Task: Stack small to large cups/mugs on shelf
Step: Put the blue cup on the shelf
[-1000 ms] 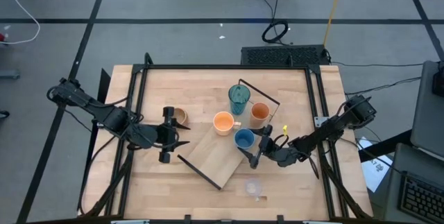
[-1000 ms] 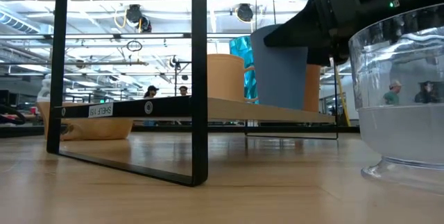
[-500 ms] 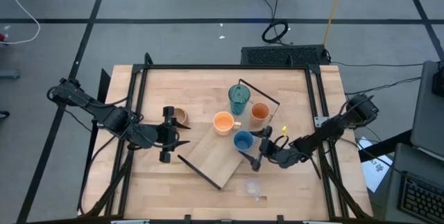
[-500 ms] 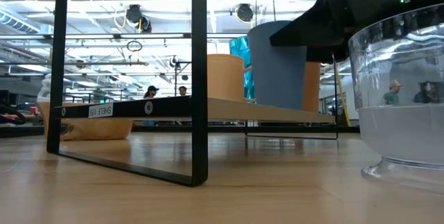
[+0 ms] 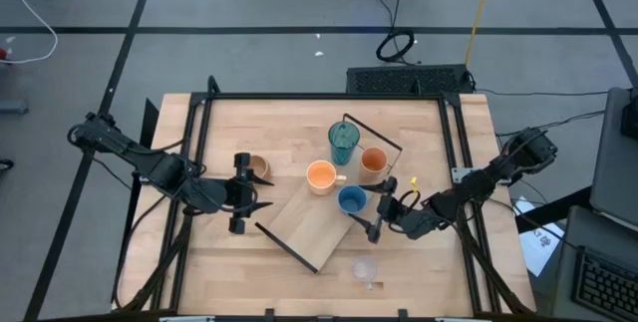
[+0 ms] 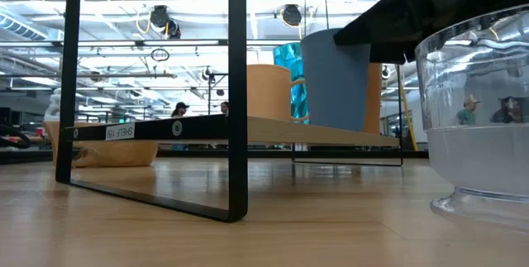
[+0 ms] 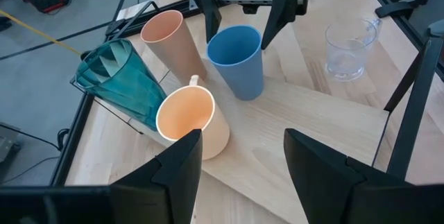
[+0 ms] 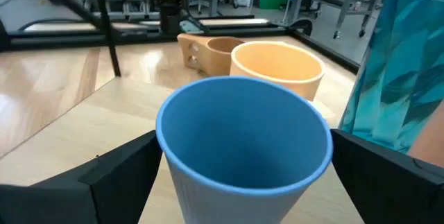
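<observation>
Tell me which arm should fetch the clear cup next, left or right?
Right, probably. The right end effector, open beside the blue cup on the shelf, sits near the clear cup in the high view. The left end effector waits across the shelf by the tan mug.

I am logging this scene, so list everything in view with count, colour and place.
Shelf: one, light wood with black end rails, lying diagonally mid-table.
Teal tumbler: one, at the shelf's far end.
Orange cups: two, one handled and one plain, on the shelf beside the tumbler.
Blue cup: one, on the shelf's right edge.
Tan mug: one, on the table left of the shelf.
Clear cup: one, on the table near the front edge.
Table: one, light wood in a black frame.
Left gripper: open, beside the tan mug.
Right gripper: open, fingers either side of the blue cup.
</observation>
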`<state>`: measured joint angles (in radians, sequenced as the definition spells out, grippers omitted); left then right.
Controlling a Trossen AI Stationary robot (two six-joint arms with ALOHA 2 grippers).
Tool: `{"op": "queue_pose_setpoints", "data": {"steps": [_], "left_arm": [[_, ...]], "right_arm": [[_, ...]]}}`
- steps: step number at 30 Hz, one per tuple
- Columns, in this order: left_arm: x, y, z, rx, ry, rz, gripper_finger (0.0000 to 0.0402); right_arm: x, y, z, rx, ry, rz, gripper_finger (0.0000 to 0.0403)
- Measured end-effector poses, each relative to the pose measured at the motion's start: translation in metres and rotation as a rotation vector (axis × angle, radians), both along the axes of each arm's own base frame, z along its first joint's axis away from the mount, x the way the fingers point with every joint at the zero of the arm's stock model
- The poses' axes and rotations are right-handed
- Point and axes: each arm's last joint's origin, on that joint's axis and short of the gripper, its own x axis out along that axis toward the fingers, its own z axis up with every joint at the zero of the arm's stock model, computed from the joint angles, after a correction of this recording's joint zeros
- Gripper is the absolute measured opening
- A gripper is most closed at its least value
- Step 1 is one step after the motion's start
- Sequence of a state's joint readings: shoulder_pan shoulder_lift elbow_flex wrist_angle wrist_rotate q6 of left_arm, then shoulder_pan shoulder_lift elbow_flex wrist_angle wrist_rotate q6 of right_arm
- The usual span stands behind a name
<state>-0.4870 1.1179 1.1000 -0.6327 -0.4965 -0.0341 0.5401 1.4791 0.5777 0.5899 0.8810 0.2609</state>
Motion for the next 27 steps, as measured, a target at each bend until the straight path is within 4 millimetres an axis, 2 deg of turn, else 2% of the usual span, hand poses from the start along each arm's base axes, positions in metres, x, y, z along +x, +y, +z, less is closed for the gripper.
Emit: {"op": "queue_pose_setpoints", "data": {"steps": [8, 13, 27], "left_arm": [[0.000, 0.000, 0.000, 0.002, 0.000, -0.001, 0.0207], [0.000, 0.000, 0.000, 0.004, 0.000, -0.002, 0.0207], [0.000, 0.000, 0.000, 0.002, 0.000, -0.001, 0.0207]], "right_arm": [[-0.007, 0.003, -0.001, 0.027, 0.047, 0.022, 0.0400], [-0.014, 0.007, 0.006, 0.035, 0.036, 0.050, 0.0400], [-0.048, 0.006, 0.018, 0.118, 0.128, 0.058, 0.0399]]}}
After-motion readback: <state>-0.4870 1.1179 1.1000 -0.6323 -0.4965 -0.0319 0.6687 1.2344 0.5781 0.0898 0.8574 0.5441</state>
